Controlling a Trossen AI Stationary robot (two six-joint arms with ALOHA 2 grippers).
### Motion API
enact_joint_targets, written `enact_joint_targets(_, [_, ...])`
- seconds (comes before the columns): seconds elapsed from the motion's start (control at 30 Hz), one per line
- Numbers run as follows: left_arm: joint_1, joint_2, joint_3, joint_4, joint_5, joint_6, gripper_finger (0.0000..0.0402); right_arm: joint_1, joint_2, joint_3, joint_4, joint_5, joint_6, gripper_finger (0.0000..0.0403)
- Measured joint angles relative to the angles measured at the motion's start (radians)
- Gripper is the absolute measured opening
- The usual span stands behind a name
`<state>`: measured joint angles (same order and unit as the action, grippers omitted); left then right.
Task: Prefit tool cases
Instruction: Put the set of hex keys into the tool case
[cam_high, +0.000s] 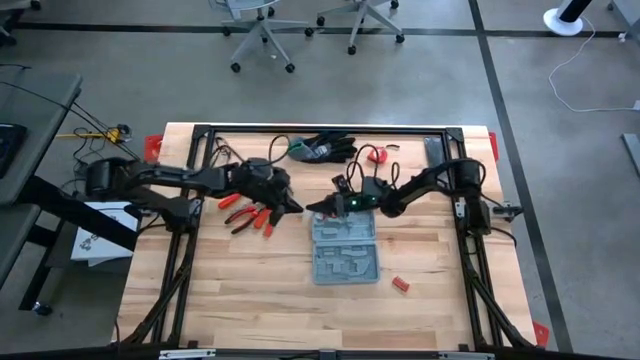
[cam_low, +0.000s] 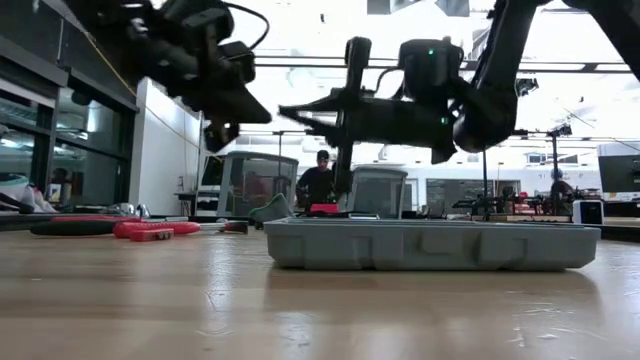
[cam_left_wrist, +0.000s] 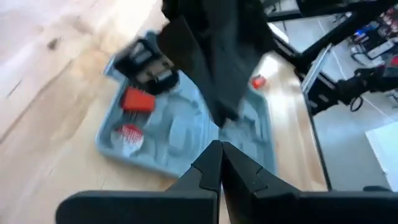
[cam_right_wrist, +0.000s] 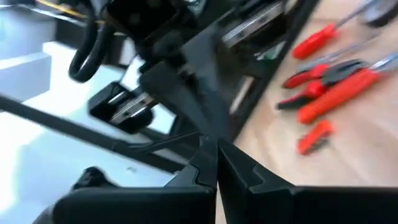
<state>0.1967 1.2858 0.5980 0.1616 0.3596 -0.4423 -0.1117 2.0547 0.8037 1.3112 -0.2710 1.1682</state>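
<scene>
The grey-blue tool case (cam_high: 345, 248) lies open and flat on the wooden table near its middle, moulded recesses up. In the left wrist view the tool case (cam_left_wrist: 186, 124) holds a red block (cam_left_wrist: 138, 99) and black parts (cam_left_wrist: 146, 59). My left gripper (cam_high: 296, 207) and my right gripper (cam_high: 312, 208) hover tip to tip above the case's far edge. Both are shut with nothing in them. The left gripper (cam_left_wrist: 221, 149) slants downward and the right gripper (cam_right_wrist: 211, 146) lies about level. I see no touch between them.
Red-handled pliers and screwdrivers (cam_high: 250, 216) lie left of the case. Black-and-green gloves (cam_high: 325, 148) and a dark flat bar (cam_high: 432, 150) lie at the far edge. A small red piece (cam_high: 400, 284) lies near the case's right corner. Bare wood spans the near half.
</scene>
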Motion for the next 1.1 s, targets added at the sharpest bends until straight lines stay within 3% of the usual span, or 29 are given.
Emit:
enact_joint_targets(0.27, [-0.04, -0.057, -0.058, -0.013, -0.034, -0.044, 0.0, 0.017, -0.006, 0.001, 0.01, 0.037, -0.051, 0.0])
enact_joint_targets(0.43, [-0.065, -0.049, -0.057, -0.009, -0.055, -0.032, 0.0, 0.045, 0.014, 0.006, -0.284, 0.07, -0.119, 0.0])
enact_joint_targets(0.53, [-0.069, -0.049, -0.057, -0.008, -0.057, -0.027, 0.0, 0.033, 0.038, -0.005, -0.176, 0.014, -0.085, 0.0])
enact_joint_targets(0.6, [-0.069, -0.049, -0.058, -0.008, -0.058, -0.026, 0.0, 0.033, 0.03, -0.01, -0.126, 0.038, -0.085, 0.0])
enact_joint_targets(1.0, [-0.069, -0.049, -0.059, -0.009, -0.105, -0.018, 0.0, 0.055, -0.054, -0.005, -0.135, 0.099, -0.129, 0.0])
enact_joint_targets(1.1, [-0.069, -0.049, -0.059, -0.016, -0.111, -0.018, 0.0, 0.055, -0.095, -0.005, -0.239, 0.104, -0.131, 0.0])
